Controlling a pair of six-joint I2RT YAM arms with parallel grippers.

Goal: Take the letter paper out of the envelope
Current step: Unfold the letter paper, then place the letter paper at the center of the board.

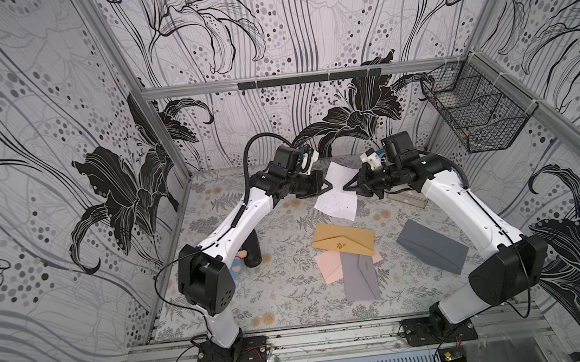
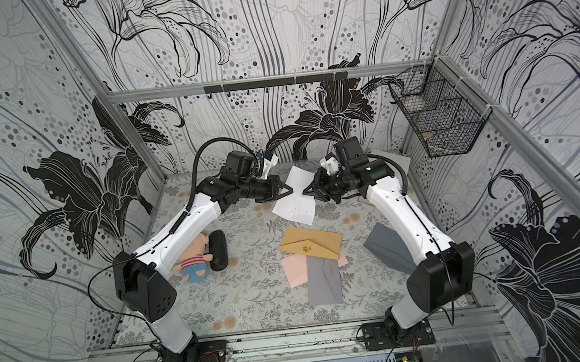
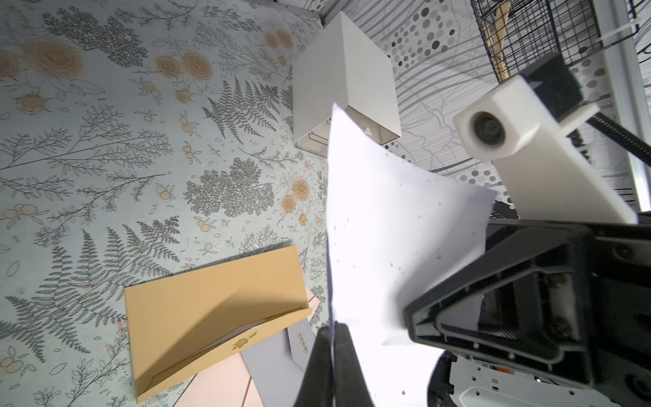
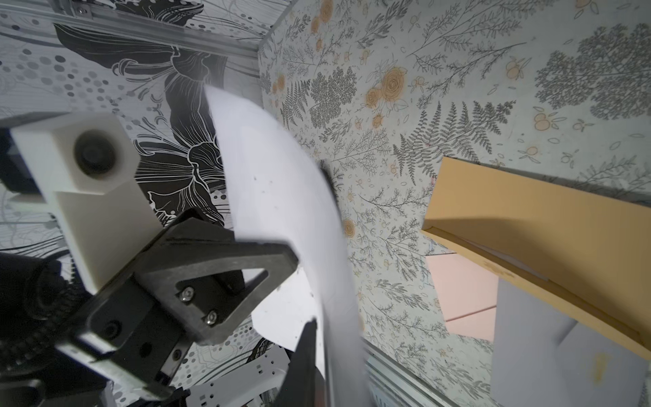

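Left hand (image 1: 330, 186) clamps letter paper (image 1: 337, 204) aloft, clear of yellow envelope (image 1: 343, 243). Right hand (image 1: 346, 185) touches it; grip unclear.

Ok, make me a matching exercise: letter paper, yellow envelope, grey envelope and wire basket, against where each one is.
1 letter paper
2 yellow envelope
3 grey envelope
4 wire basket

A hung on the side wall
B on the table, nearest the arm bases
C held up off the table
D on the table, gold flower on its flap

Pairs: 1-C, 2-D, 3-B, 4-A
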